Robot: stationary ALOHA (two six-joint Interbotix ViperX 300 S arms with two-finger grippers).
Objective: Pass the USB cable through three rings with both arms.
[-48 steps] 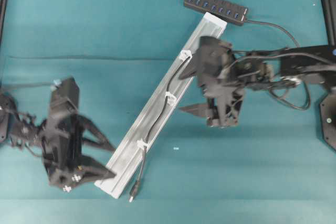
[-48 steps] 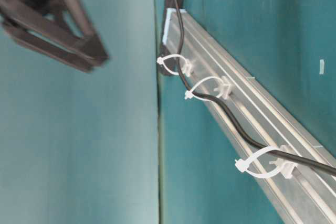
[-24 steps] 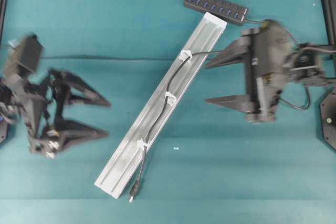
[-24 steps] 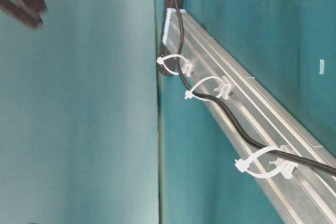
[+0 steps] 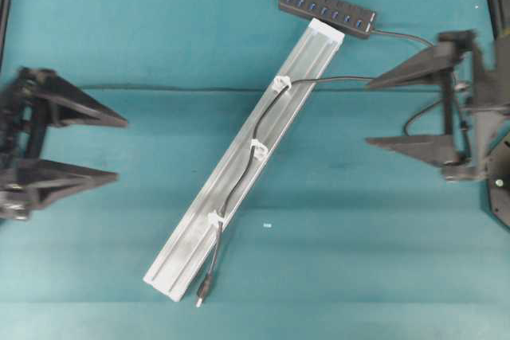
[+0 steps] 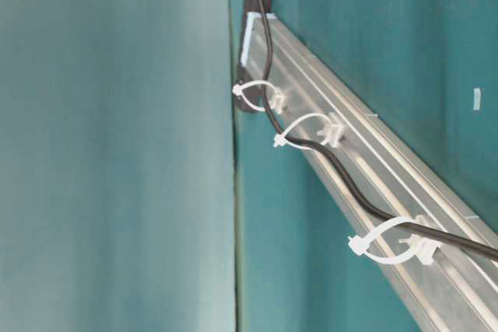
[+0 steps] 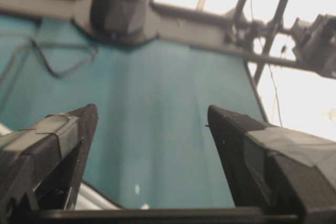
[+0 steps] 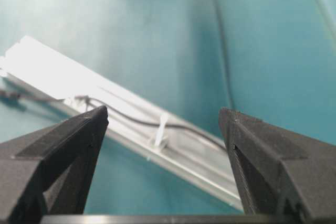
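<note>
The black USB cable point(image 5: 239, 178) lies along the silver rail point(image 5: 307, 57) and runs through all three rings point(image 5: 280, 83) point(image 5: 258, 147) point(image 5: 215, 219). Its plug point(image 5: 203, 291) rests past the rail's near end. The table-level view shows the cable point(image 6: 342, 176) inside each white loop point(image 6: 261, 95) point(image 6: 307, 130) point(image 6: 385, 242). My left gripper point(image 5: 121, 149) point(image 7: 152, 109) stands open and empty at the far left. At the far right my right gripper point(image 5: 368, 114) point(image 8: 163, 111) is open and empty too, facing the rail point(image 8: 52, 69), two rings point(image 8: 160, 129) and the cable point(image 8: 136, 120).
A black multi-port hub point(image 5: 327, 10) with blue sockets lies at the rail's far end, and a cord runs from it toward the right arm. A small white fleck point(image 5: 267, 225) lies on the teal table right of the rail.
Both arms have drawn back from the rail, the left one to the left edge and the right one to the right edge. The cable stays in the rings.
</note>
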